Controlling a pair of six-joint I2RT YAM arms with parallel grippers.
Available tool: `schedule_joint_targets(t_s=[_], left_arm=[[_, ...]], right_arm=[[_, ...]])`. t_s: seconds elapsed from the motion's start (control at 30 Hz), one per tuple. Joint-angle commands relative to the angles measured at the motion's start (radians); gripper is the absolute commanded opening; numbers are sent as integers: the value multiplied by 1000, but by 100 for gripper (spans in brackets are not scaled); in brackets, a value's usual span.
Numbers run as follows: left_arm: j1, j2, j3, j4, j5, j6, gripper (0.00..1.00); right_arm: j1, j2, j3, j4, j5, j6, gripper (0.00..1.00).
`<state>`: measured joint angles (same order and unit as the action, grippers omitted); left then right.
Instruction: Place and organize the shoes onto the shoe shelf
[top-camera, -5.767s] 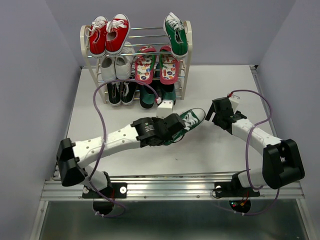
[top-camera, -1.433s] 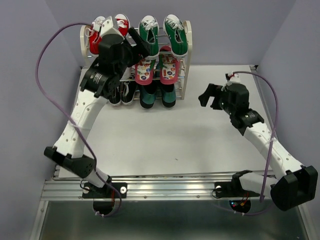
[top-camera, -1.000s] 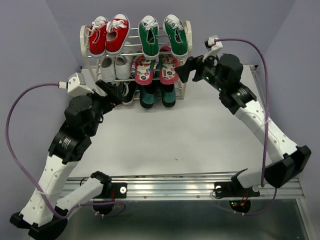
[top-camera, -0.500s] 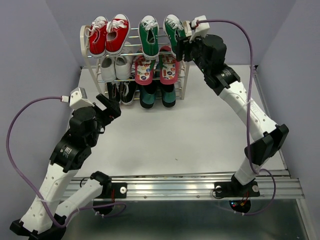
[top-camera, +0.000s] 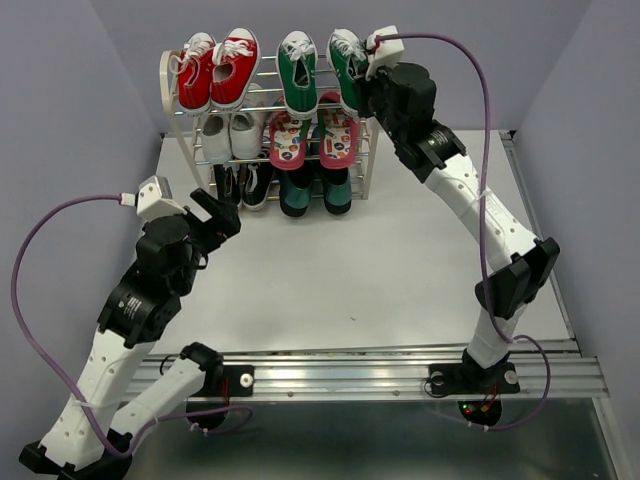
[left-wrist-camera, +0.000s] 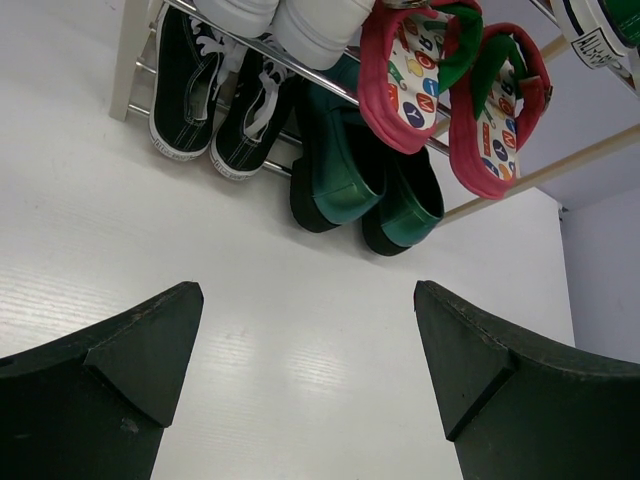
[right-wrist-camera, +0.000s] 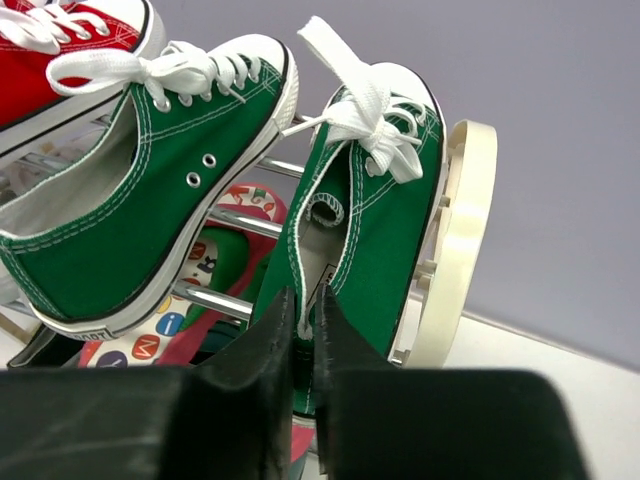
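The shoe shelf (top-camera: 170, 100) stands at the table's back. Its top tier holds the green sneakers (top-camera: 298, 72). My right gripper (right-wrist-camera: 304, 300) is shut on the heel collar of the right-hand green sneaker (right-wrist-camera: 385, 220), next to the cream side frame (right-wrist-camera: 455, 240). The other green sneaker (right-wrist-camera: 150, 200) rests to its left. Red flip-flops (top-camera: 312, 135) sit on the middle tier, dark teal slip-ons (left-wrist-camera: 345, 170) at the bottom. My left gripper (left-wrist-camera: 308, 292) hangs open and empty over the table in front of the shelf.
Red sneakers (top-camera: 215, 70) fill the top tier's left half, white sneakers (top-camera: 230, 135) sit below them and black sneakers (left-wrist-camera: 215, 90) at the bottom left. The purple cable of the left arm (top-camera: 40, 250) loops out at the left.
My right gripper has shut on the heel of the right green sneaker after reaching the shelf's top tier. The left arm has moved up and to the left, and its gripper has opened.
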<state>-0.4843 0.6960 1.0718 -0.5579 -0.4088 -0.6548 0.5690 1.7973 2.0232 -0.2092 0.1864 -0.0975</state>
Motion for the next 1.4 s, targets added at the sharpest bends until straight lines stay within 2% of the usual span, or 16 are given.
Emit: schedule_joint_targets(t_s=[0.0,0.27,0.5,0.53,0.7,0.77,0.83,0.87,0.93,1.07,1.1,1.13,1.17,1.2,1.3,1.37], left_arm=[[-2,-16,-9,46,-21,12,99],[-2,-12,-3,46,-13,11,99],[-2,-24,-18,35,-19,1,99],[-2,-24,-21,35,-21,-2,99],[-2,-21,-19,27,-24,-11,99],[-2,-21,-21,27,-25,-16,99],[-2,-21,-18,24,-27,-17,99],[-4,-20,-16,21,-30,-20,99],[-4,-18,-15,15,-42,-26,99],[-2,-9,-32,9,-62,-49,99],[-2,-3,-44,7,-64,-60,99],[-2,2,-52,7,-62,-68,99],[-2,5,-58,7,-64,-77,99],[-2,8,-76,12,-65,-97,99],[-2,4,-121,36,-71,-114,99],[0,-6,-167,41,-79,-143,99]], right_arm=[[32,22,100,22,56,-10,1],[52,62,206,22,91,61,1],[61,40,89,33,102,53,2],[61,37,75,33,94,58,5],[61,19,35,31,65,59,39],[61,5,37,28,70,58,57],[61,-21,40,27,82,58,71],[61,-33,40,24,93,56,86],[61,-77,16,22,162,56,100],[61,-175,-128,7,405,50,100],[61,-206,-233,5,498,70,100],[61,-242,-292,2,521,84,100],[40,-316,-352,-24,530,113,100],[22,-358,-470,-41,506,218,100],[-102,-481,-659,-93,382,394,100],[-171,-573,-837,-108,314,455,100]])
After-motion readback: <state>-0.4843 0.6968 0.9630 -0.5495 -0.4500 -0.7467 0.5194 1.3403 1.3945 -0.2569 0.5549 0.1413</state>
